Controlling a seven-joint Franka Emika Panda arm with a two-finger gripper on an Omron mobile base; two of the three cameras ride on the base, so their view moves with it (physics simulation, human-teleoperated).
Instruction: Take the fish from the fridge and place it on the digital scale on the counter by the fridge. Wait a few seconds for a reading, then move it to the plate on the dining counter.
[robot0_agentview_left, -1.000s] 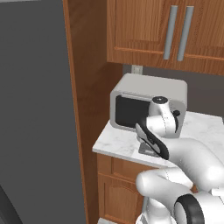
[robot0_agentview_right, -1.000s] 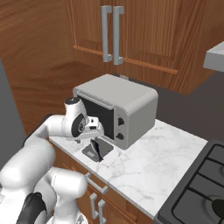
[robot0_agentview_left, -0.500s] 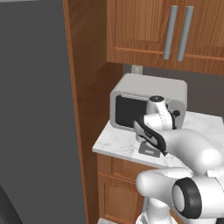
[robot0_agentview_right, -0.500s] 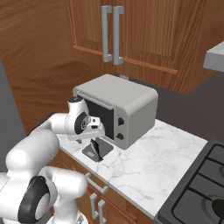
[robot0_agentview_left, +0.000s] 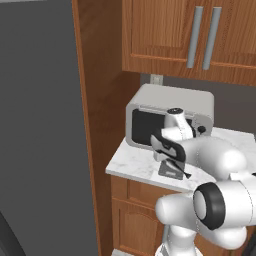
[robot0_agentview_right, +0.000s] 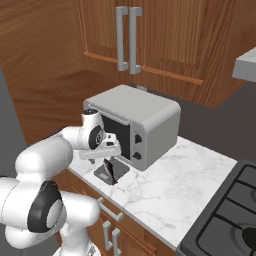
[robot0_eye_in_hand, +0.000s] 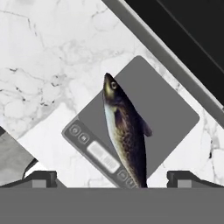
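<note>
A slender dark fish (robot0_eye_in_hand: 125, 133) lies diagonally across the grey digital scale (robot0_eye_in_hand: 170, 109) near the marble counter's (robot0_eye_in_hand: 39, 65) front edge, beneath the open, empty gripper (robot0_eye_in_hand: 111, 177); probably slippery and limp, best pinched mid-body.

The white Franka arm with dark joints (robot0_agentview_left: 215, 165) bends forward over the worktop's front edge, its two-finger gripper (robot0_agentview_right: 107, 150) pointing down, jaws spread wide and holding nothing.
</note>
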